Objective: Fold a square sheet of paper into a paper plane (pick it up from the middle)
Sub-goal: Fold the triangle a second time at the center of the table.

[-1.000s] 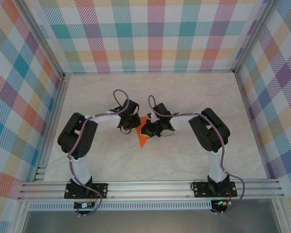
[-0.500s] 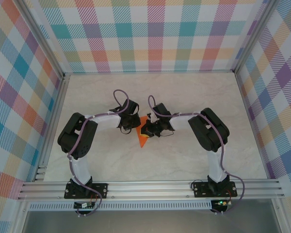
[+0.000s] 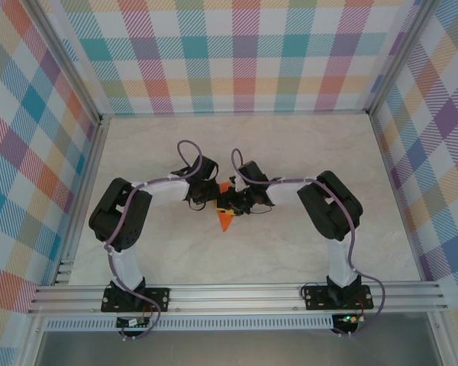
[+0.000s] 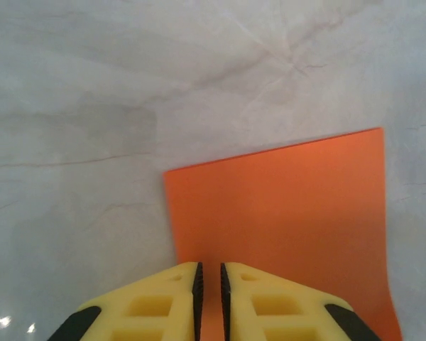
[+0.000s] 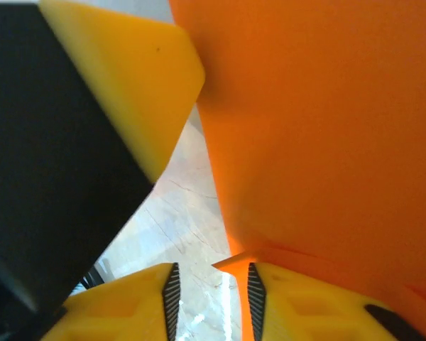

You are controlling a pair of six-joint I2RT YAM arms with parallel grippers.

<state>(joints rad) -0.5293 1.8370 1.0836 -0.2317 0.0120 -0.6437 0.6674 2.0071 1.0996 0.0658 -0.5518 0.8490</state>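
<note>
The orange paper [image 4: 284, 213], already partly folded, lies at the middle of the marbled table [image 3: 313, 152]. In the top view it is a narrow shape whose long axis runs up and down the frame, with a pointed end toward the bottom. Both grippers meet over it, one from each side, so neither arm is clearly nearer. The left gripper [image 4: 207, 270] has its jaws drawn almost together, with orange showing in the thin slit between them; whether they actually pinch the sheet cannot be told. From its wrist view the paper spreads ahead and to the right. The right gripper [image 5: 211, 273] stands partly open, bare table showing in the gap, and a folded edge of the paper lies against its right-hand finger without being clamped. The left gripper's finger crowds the upper left of that view, so the closely packed fingers are themselves the main obstacle.
</note>
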